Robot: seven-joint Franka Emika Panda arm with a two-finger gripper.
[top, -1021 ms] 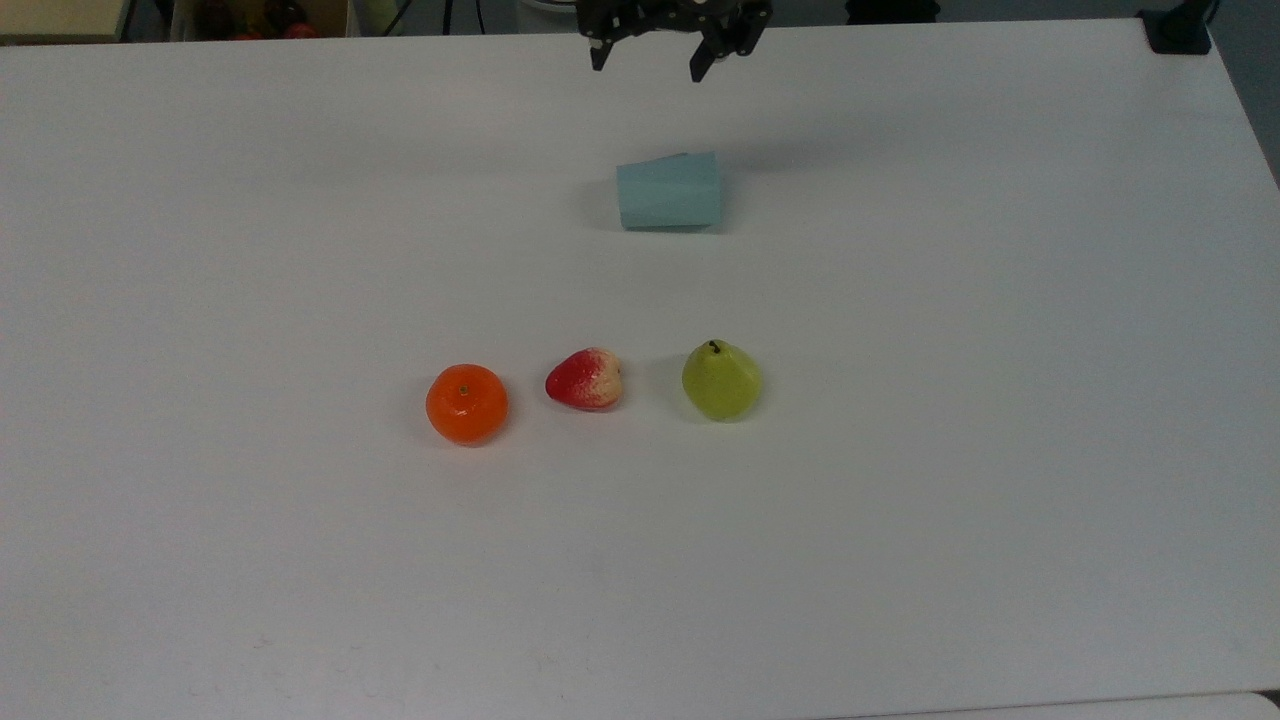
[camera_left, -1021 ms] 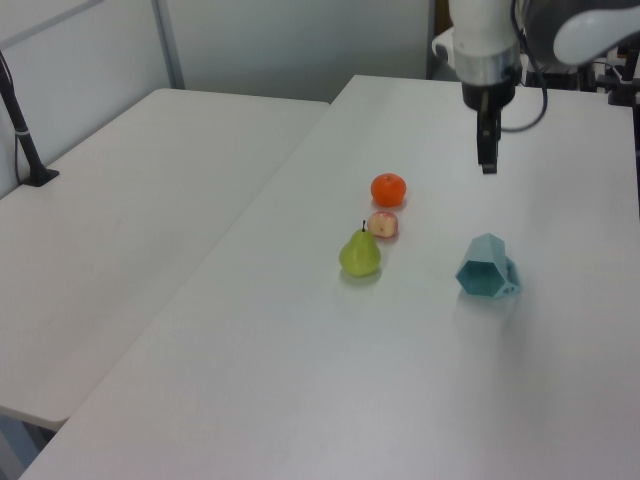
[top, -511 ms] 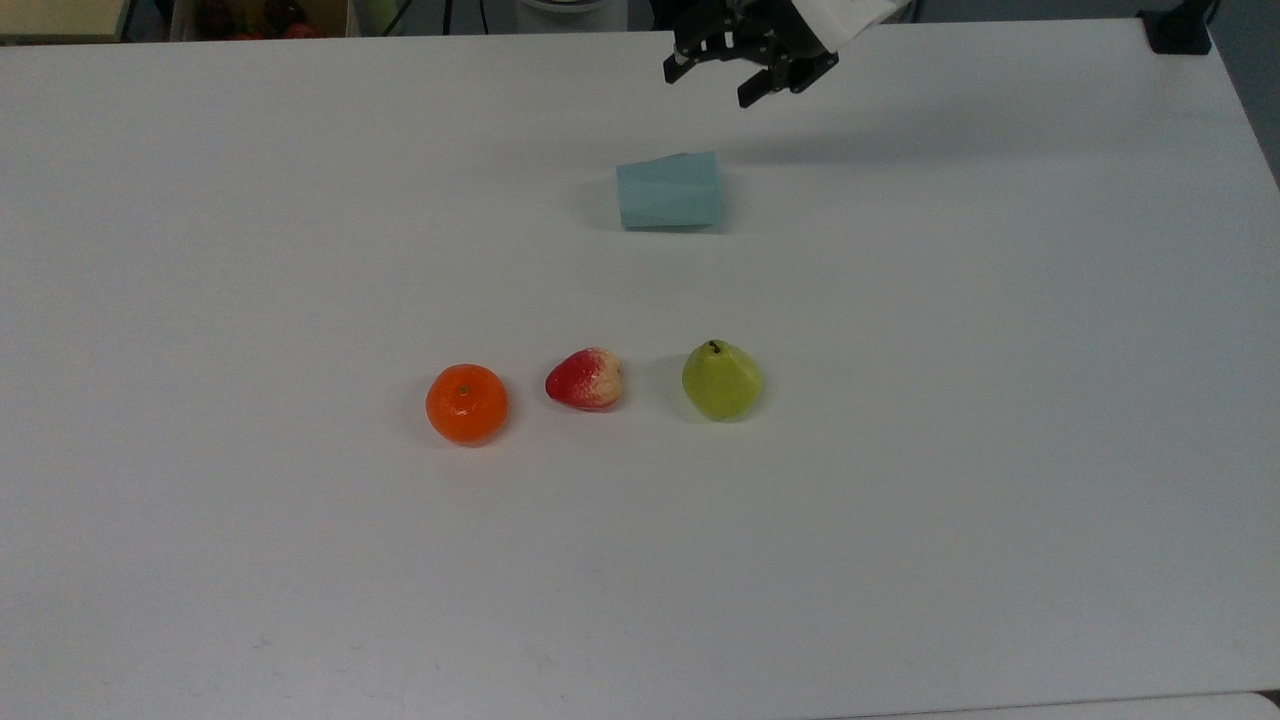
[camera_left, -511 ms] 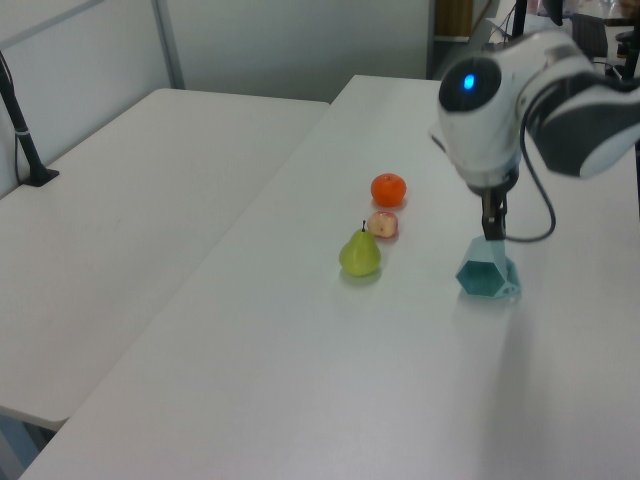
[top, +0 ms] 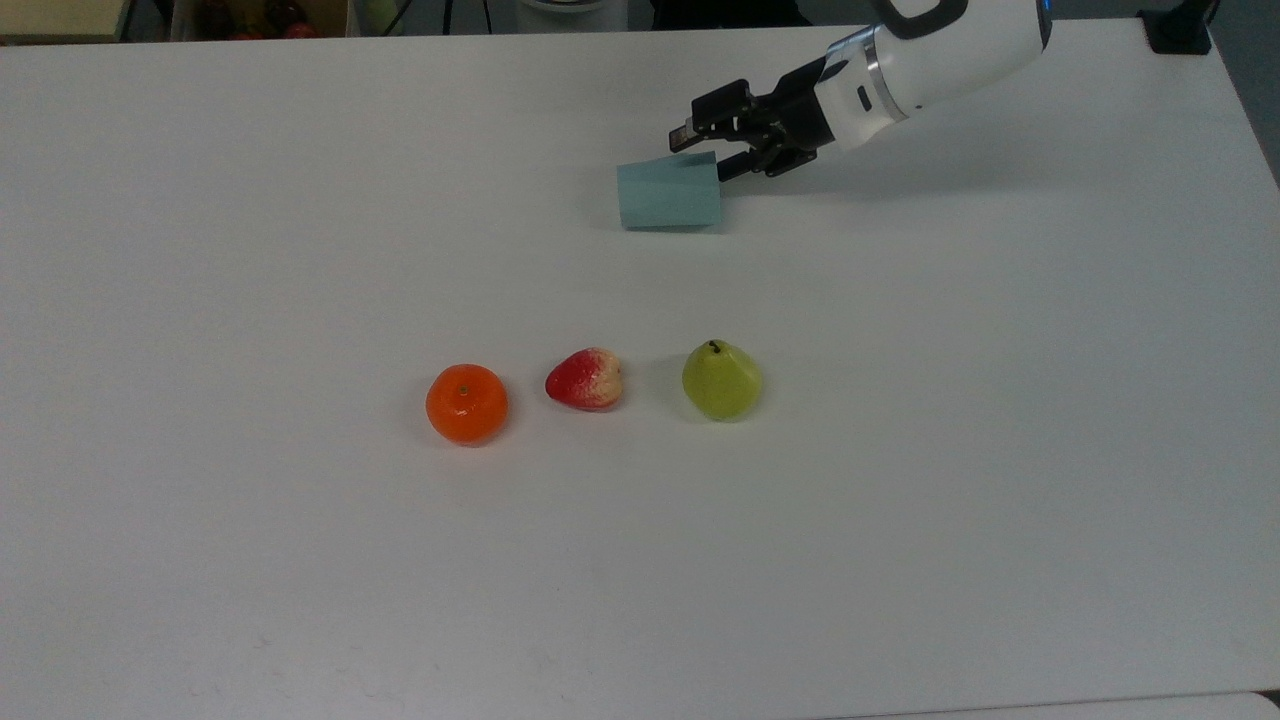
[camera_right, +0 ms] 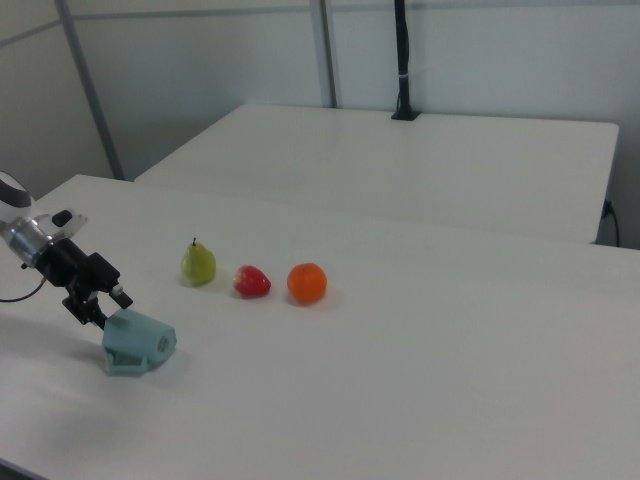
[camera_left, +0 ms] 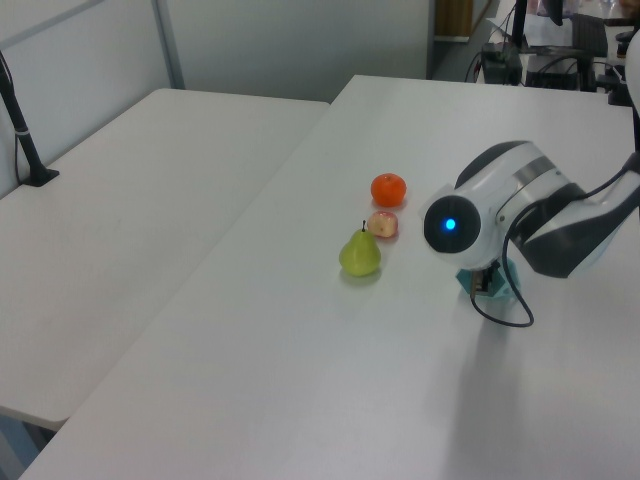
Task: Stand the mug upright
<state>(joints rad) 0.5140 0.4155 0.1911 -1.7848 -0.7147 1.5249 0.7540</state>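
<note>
The gripper (top: pixel 708 150) sits right at the wide end of the mug (top: pixel 669 194), low over the table (top: pixel 300 200), with its two black fingers parted and nothing held between them. One finger reaches along the mug's upper edge in the top view, the other lies just off the rim; whether either touches it, I cannot tell. The arm comes in at a slant to the table, and I'd guess that is so a finger can slip into the mouth and pinch the wall, which would let the wrist swing the mug up onto its base.

The mug lies on its side, apart from everything but the gripper. It is a pale teal-blue, matte, with flat facets running its length, and it tapers: in the top view the narrower base points to the top view's left and the mouth to the top view's right, toward the gripper. In the right view (camera_right: pixel 137 343) it looks like a chunky angular block resting on one facet.

Well away from the mug, a pear (top: pixel 721 380), a strawberry (top: pixel 585 379) and an orange (top: pixel 467 403) stand in a row. The pear is nearest the mug.
</note>
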